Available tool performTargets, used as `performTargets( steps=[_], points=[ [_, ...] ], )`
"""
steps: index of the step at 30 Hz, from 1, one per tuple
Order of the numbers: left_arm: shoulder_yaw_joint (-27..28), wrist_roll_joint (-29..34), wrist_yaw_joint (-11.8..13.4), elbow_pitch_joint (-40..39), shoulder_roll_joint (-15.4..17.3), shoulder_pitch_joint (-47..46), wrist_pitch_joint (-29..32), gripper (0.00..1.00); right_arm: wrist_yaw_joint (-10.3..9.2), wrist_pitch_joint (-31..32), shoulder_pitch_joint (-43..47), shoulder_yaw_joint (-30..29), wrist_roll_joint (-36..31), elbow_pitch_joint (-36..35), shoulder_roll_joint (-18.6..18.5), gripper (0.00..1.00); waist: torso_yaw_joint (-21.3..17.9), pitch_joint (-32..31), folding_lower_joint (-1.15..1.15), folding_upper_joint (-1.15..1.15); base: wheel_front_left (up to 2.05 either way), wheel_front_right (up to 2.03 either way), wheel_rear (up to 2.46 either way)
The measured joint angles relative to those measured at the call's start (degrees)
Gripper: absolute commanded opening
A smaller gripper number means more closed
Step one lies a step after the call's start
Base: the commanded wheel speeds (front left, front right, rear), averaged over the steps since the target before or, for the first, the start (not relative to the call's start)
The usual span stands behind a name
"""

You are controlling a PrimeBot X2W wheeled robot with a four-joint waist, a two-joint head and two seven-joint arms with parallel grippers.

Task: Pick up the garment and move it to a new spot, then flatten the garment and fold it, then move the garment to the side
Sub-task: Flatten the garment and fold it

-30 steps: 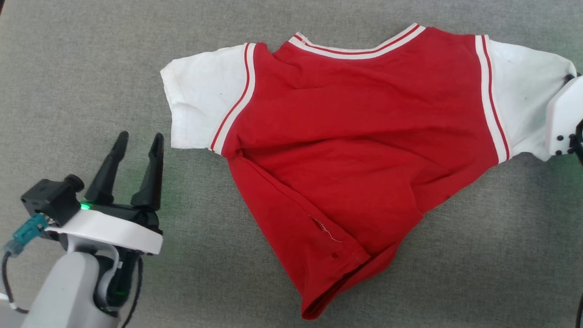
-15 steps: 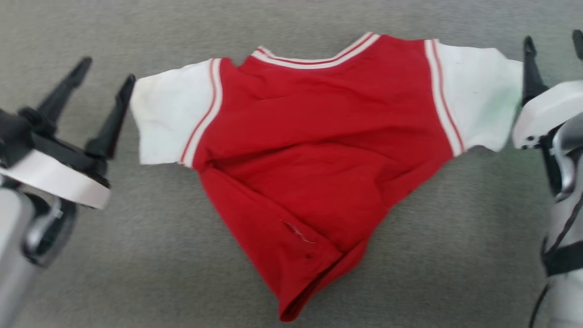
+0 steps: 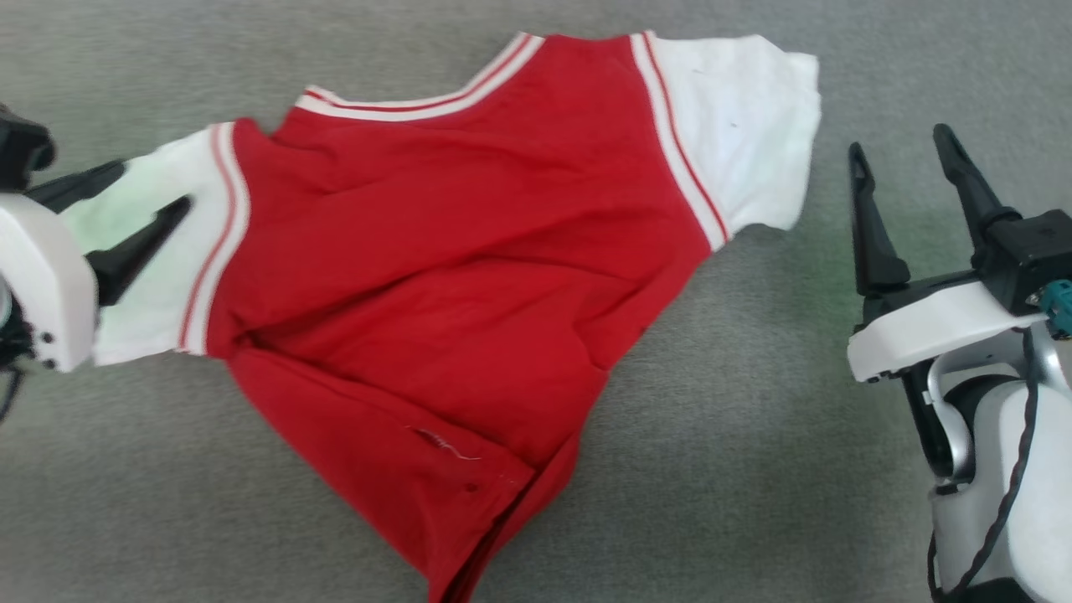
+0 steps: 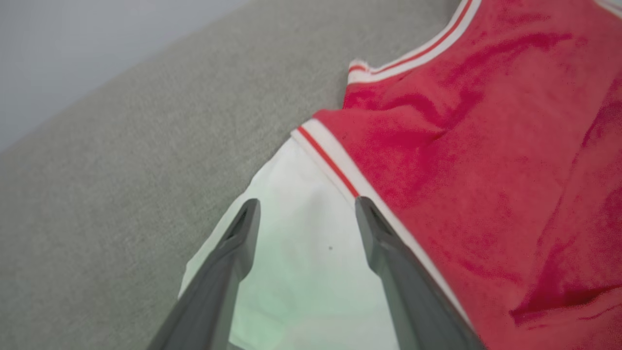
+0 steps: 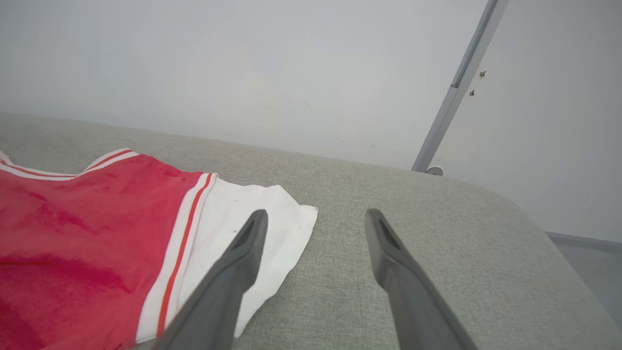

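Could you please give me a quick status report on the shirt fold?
Left gripper open over one white sleeve. Right gripper open, off to the side. Garment spread on grey surface, hem bunched. Nothing blocking.

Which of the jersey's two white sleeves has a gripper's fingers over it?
The sleeve on the robot's left: the left gripper, fingers open, reaches over it. The right sleeve lies bare, the right gripper open beside it.

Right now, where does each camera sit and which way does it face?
Head view: from the head, down onto the garment on a grey surface; both open jaws at the sides.
Left wrist view: along the left jaws, onto a white sleeve.
Right wrist view: along the right jaws, toward the pale wall.
All three share the garment.
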Motion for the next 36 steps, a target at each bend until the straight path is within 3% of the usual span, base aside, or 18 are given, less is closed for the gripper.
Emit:
performTargets(
  steps=[6,11,16,17,18,19,26,31,36],
  points=[
    [-8.9,-1.4,0.0,6.5,2.3,-7.5,6.7,1.00,0.00,0.3,1.1,1.9,0.7,-2.1,0.4,1.00,-2.8,2.2,0.00,0.00,0.00,0.00,0.00],
    [-10.6,-2.4,0.0,9.9,1.6,-9.9,7.8,1.00,0.00,0.6,1.3,2.7,0.8,-2.5,0.7,1.00,-3.7,3.7,0.00,0.00,0.00,0.00,0.00],
    [-10.6,-4.9,0.1,8.2,1.6,-10.4,11.4,1.00,0.00,1.3,1.1,4.1,0.4,-2.4,0.9,1.00,-3.6,4.5,0.00,0.00,0.00,0.00,0.00],
    [-10.5,-5.8,0.3,7.4,1.6,-10.4,12.2,0.79,0.00,1.4,1.0,4.3,0.4,-2.3,0.9,1.00,-3.5,4.5,0.00,0.00,0.00,0.00,0.00],
    [-10.5,-6.4,0.3,6.5,1.7,-10.3,13.1,0.47,0.00,1.8,0.8,4.5,0.4,-2.3,0.7,1.00,-3.3,4.6,0.00,0.00,0.00,0.00,0.00],
    [-10.4,-6.7,0.3,5.5,1.8,-10.3,14.3,0.02,0.00,2.2,0.5,4.8,0.3,-2.2,0.6,1.00,-3.1,4.7,0.00,0.00,0.00,0.00,0.00],
    [-10.4,-7.0,0.0,2.5,2.3,-10.3,14.1,0.00,0.01,9.9,-7.2,10.1,2.8,1.2,-3.2,1.00,-2.1,5.9,0.00,0.00,0.00,0.00,0.00],
    [-10.4,-6.2,0.0,1.6,1.8,-11.1,12.2,0.00,0.01,20.8,-18.4,14.7,8.5,6.9,-8.2,1.00,-1.1,7.3,0.00,0.00,0.00,0.00,0.00],
    [-10.4,-5.2,0.0,0.5,1.0,-12.5,10.2,0.00,-0.03,33.8,-30.8,17.1,13.7,13.0,-10.8,1.00,0.5,9.2,0.00,0.00,0.00,0.00,0.00]
  ],
)
